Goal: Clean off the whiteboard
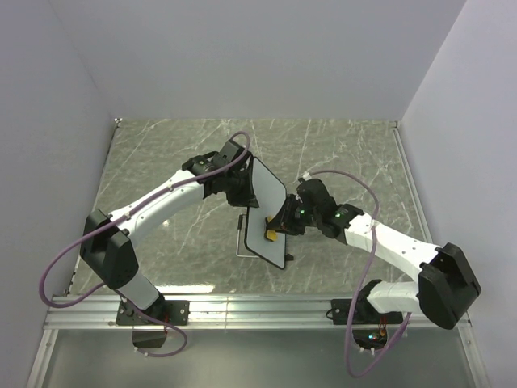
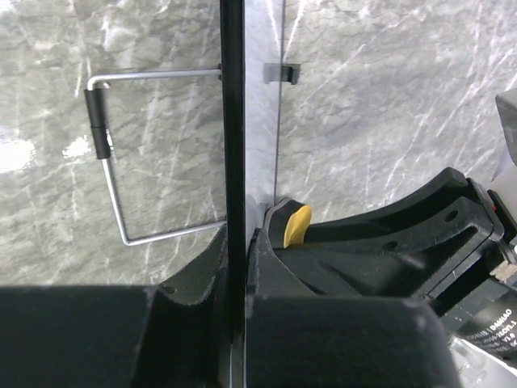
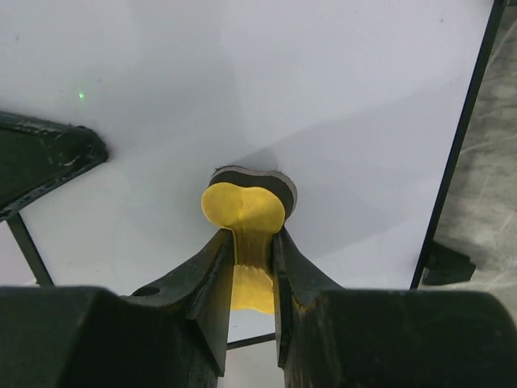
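The whiteboard (image 1: 267,212) stands tilted near the table's middle, white with a thin black frame. My left gripper (image 1: 241,187) is shut on its upper edge; in the left wrist view the board shows edge-on as a black strip (image 2: 233,121) between my jaws. My right gripper (image 1: 279,230) is shut on the yellow bone-shaped eraser (image 1: 271,236) and presses its dark felt end against the board's white face (image 3: 266,89). In the right wrist view the eraser (image 3: 244,208) sits pinched between my fingers (image 3: 202,279). It also shows in the left wrist view (image 2: 296,227). I see no scribbles on the board's face.
A wire stand (image 2: 109,174) folds out behind the board onto the green marble table (image 1: 161,162). A small black clip (image 3: 446,263) sits at the board's frame. White walls close in the table at the back and both sides.
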Controlling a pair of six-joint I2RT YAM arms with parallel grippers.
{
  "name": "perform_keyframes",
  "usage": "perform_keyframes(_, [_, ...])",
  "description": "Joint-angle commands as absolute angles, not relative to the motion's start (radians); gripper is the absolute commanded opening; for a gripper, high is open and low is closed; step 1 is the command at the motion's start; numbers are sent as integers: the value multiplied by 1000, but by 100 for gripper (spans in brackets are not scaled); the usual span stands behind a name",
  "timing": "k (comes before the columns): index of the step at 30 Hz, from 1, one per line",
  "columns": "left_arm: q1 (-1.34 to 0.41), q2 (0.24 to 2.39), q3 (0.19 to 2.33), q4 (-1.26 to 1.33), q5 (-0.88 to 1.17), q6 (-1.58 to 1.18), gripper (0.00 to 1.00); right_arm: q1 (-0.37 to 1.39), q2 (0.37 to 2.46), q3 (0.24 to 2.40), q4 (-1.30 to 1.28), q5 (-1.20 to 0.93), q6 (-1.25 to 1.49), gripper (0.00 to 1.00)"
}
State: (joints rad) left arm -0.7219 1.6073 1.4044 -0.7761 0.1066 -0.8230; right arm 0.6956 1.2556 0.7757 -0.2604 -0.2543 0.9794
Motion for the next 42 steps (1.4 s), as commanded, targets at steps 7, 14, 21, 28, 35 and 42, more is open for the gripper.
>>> perform_keyframes(7, [-767, 1733, 1339, -899, 64, -747, 0, 710, 1405, 621, -259, -187, 950, 0])
perform_keyframes(14, [-769, 1740, 1348, -902, 60, -733, 0, 709, 1402, 600, -339, -147, 925, 0])
perform_keyframes(21, [-767, 1753, 1371, -896, 64, -726, 0, 701, 1214, 785, -535, 14, 864, 0])
perform_keyframes(28, [-767, 1766, 1385, -884, 72, -723, 0, 605, 1189, 845, -675, 155, 773, 0])
perform_keyframes(35, [-767, 1773, 1428, -902, 68, -718, 0, 422, 1279, 684, -549, 85, 741, 0])
perform_keyframes(42, [-767, 1760, 1470, -933, 52, -710, 7, 408, 1344, 710, -483, 54, 721, 13])
